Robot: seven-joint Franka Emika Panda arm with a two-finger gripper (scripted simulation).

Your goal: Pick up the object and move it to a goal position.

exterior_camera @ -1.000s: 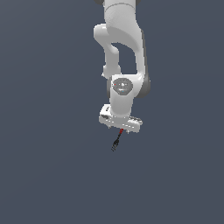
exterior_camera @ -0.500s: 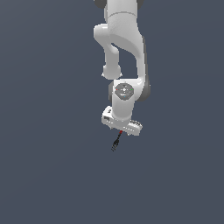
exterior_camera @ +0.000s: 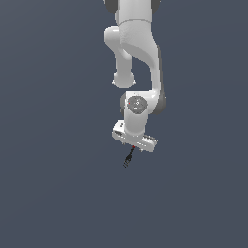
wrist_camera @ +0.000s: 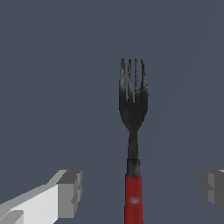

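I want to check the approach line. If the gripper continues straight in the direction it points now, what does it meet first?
Probably the fork: in the wrist view it lies between the two fingers of the gripper, red handle nearest, prongs pointing away. Beyond it only the plain dark surface shows. How near that surface is cannot be judged.

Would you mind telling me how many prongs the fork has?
4. In the wrist view they stand side by side at the black end of the fork, opposite its red handle; the exterior view shows the fork too small to count them.

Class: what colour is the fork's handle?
Red; the fork handle shows best in the wrist view.
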